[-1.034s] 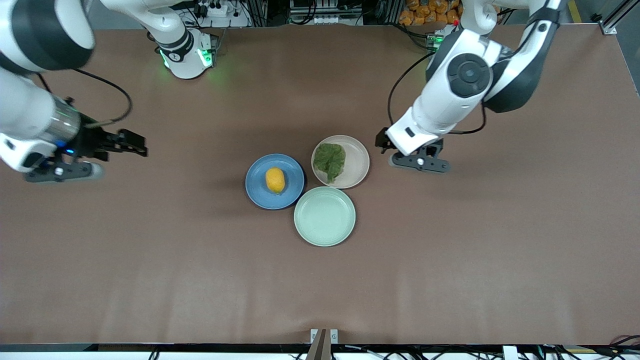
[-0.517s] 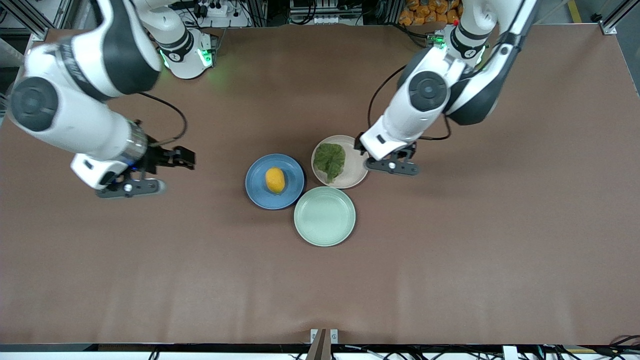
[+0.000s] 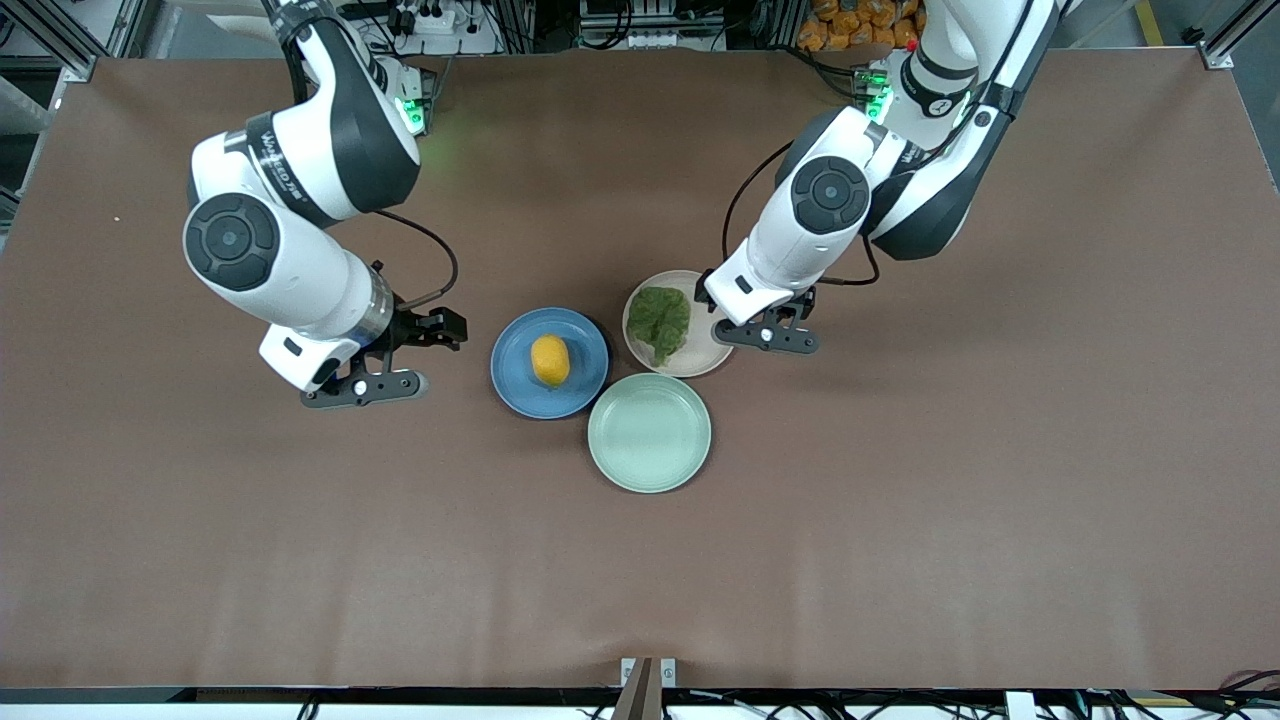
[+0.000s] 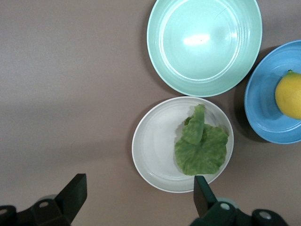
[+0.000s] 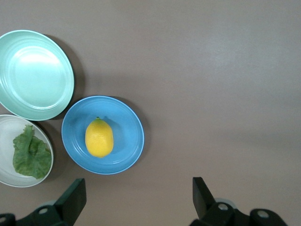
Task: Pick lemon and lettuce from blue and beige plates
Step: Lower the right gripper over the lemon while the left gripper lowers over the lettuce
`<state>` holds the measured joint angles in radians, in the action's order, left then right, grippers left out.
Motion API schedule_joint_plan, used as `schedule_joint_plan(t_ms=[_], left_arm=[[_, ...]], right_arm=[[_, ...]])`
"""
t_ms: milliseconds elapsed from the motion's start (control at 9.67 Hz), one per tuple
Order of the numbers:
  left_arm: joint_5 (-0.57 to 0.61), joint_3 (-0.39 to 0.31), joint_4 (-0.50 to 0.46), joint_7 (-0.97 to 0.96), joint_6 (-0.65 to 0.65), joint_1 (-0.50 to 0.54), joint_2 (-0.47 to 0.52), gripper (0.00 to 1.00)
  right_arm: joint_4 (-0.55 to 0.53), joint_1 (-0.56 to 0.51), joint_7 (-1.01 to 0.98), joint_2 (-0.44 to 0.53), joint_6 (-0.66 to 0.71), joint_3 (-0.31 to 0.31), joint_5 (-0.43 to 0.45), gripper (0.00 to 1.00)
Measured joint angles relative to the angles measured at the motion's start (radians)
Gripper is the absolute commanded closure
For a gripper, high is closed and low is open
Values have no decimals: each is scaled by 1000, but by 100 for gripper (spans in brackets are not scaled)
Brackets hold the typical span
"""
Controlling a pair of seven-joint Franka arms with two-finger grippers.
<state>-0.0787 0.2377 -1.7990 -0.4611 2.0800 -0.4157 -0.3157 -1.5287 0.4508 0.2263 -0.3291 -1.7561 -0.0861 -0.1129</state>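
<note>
Nothing picked yet: lemon [image 3: 550, 360] and lettuce [image 3: 659, 321] sit plated; my left gripper [image 3: 765, 334] and right gripper [image 3: 375, 378] hover, fingers apart.

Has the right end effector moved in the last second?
Yes. The right end effector has come in from the right arm's end of the table toward the blue plate; it is open and beside it, empty.

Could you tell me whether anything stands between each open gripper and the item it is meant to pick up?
Nothing visible does. The lemon lies uncovered on the blue plate, with bare table between it and the open right gripper. The lettuce lies exposed on the beige plate, whose rim the open left gripper overhangs.
</note>
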Motion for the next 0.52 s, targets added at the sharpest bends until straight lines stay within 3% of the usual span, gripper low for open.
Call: schedule_joint_plan(t_ms=[517], left_arm=[[0,2,-3,-47,37,-60,-67,0]], right_arm=[[-65,55,44,-29,-117,0,-15,0]])
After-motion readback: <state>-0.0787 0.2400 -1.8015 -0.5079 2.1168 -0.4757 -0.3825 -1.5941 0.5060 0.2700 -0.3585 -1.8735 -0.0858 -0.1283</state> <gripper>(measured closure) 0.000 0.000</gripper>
